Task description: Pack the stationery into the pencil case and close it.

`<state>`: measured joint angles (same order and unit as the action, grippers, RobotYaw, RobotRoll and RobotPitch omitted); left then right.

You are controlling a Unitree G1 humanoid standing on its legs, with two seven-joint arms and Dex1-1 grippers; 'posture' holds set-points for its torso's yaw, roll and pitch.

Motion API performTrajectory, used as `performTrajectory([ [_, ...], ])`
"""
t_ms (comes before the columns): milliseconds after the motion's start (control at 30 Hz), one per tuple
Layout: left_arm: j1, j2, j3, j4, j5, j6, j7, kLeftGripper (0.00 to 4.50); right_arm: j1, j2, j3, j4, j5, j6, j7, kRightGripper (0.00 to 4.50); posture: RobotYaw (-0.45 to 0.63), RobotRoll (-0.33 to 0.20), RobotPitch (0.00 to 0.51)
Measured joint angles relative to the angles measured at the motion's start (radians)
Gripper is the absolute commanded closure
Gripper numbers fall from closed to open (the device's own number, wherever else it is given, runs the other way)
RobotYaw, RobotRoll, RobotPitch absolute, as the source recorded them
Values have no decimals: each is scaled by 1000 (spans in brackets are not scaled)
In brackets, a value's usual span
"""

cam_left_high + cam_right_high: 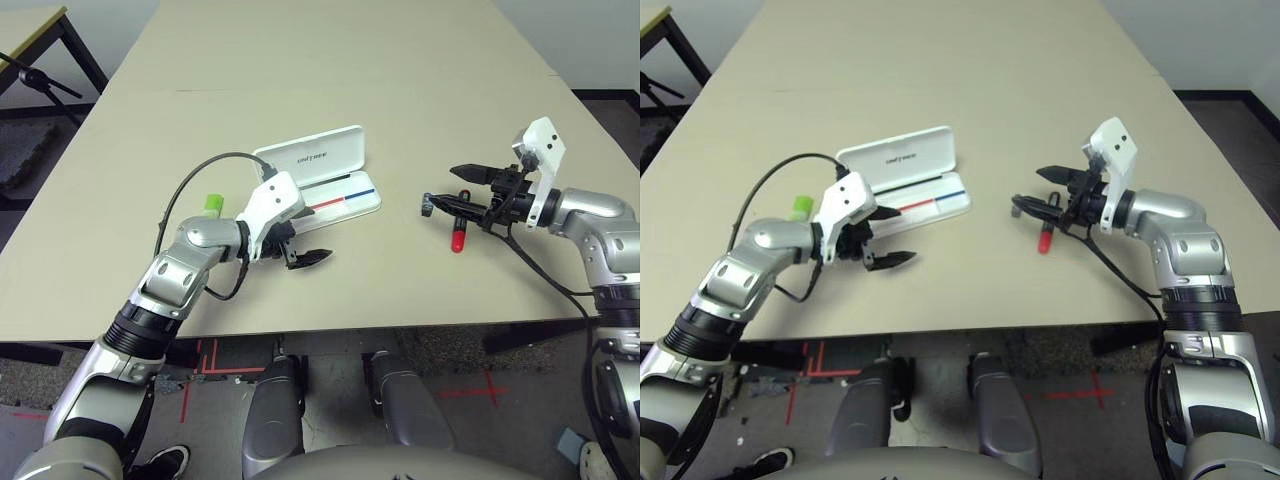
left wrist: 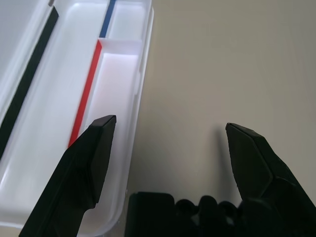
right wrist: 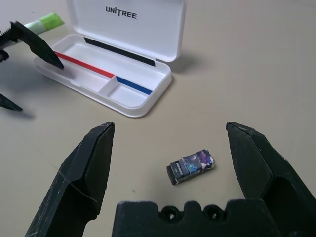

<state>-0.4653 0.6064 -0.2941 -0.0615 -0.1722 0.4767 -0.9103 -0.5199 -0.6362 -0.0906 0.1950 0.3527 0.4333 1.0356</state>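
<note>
Across the beige table (image 1: 300,60) your right gripper (image 3: 170,148) gapes wide over the dark block (image 3: 191,166), red marker (image 1: 458,238) beneath that arm, while your left gripper (image 2: 168,148), equally spread, sits at the open pencil case's (image 1: 330,175) seven o'clock corner, green stick (image 1: 213,204) at its nine.

Open pencil case (image 1: 330,175), left tool (image 1: 298,252) beside it, marker (image 1: 459,232) under right tool (image 1: 462,188)
</note>
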Motion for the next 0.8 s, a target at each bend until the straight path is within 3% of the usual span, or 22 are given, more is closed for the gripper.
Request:
performTrajectory([
  [500, -1, -8, 0, 32, 19, 73, -14, 9, 36, 10, 0, -39, 19, 32, -17, 0, -122, 0, 153],
  [633, -8, -14, 1, 41, 19, 79, -15, 946, 38, 15, 0, -44, 21, 33, -21, 0, -121, 0, 154],
  [800, -32, -15, 6, 72, 19, 81, -17, 2916, 47, 24, 4, -57, 21, 33, -26, 0, -117, 0, 153],
])
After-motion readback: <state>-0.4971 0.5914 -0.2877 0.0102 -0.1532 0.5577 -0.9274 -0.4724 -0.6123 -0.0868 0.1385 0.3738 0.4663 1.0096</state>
